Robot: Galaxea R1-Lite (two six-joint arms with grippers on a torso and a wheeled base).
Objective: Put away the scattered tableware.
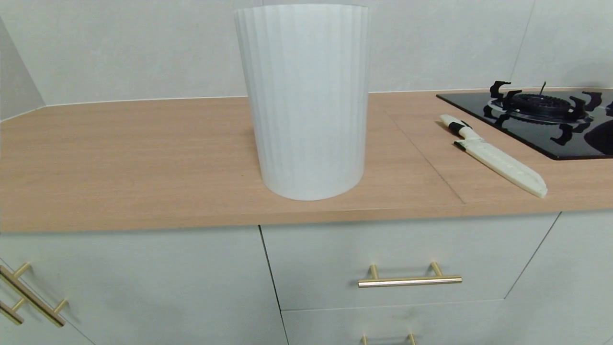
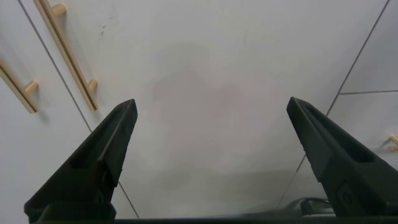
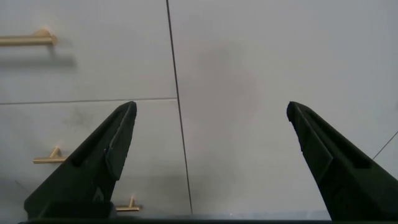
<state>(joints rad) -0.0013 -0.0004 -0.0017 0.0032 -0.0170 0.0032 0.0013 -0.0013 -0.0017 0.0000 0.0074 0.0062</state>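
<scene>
Head view: a light wooden worktop (image 1: pixel 119 158) is seen above pale grey cabinet fronts (image 1: pixel 143 282), with a pale tiled wall behind.
Container: a tall white ribbed cylindrical container (image 1: pixel 306 105) is stood upright at the middle of the worktop, with its base close to the front edge. What is inside cannot be told.
Knife: a cream-white kitchen knife (image 1: pixel 495 155) with a black band on the handle is laid flat on the right part of the worktop, well apart from the container. It is set on a slant, with the handle toward the back edge and the blade tip near the front edge.
Hob: a black glass hob (image 1: pixel 527 132) is let into the worktop's right back corner, and a black metal burner grate (image 1: pixel 541 103) is carried on it. The knife is placed just beside the hob's left edge, not touching it.
Handles: a brass bar handle (image 1: pixel 409 280) is fixed on the drawer front below the container. Two more brass bars (image 1: pixel 31 297) are seen on the lower left cabinet.
Left gripper: the left gripper (image 2: pixel 210 106) is held before a pale cabinet door (image 2: pixel 211 62) with its black fingers (image 2: pixel 106 155) spread wide and nothing gripped. Gold bar handles (image 2: pixel 68 53) are seen on the door beside it.
Right gripper: the right gripper (image 3: pixel 210 106) is held before pale drawer fronts (image 3: pixel 249 74) with its fingers spread wide and nothing between them. Brass handles are seen on the drawers.
</scene>
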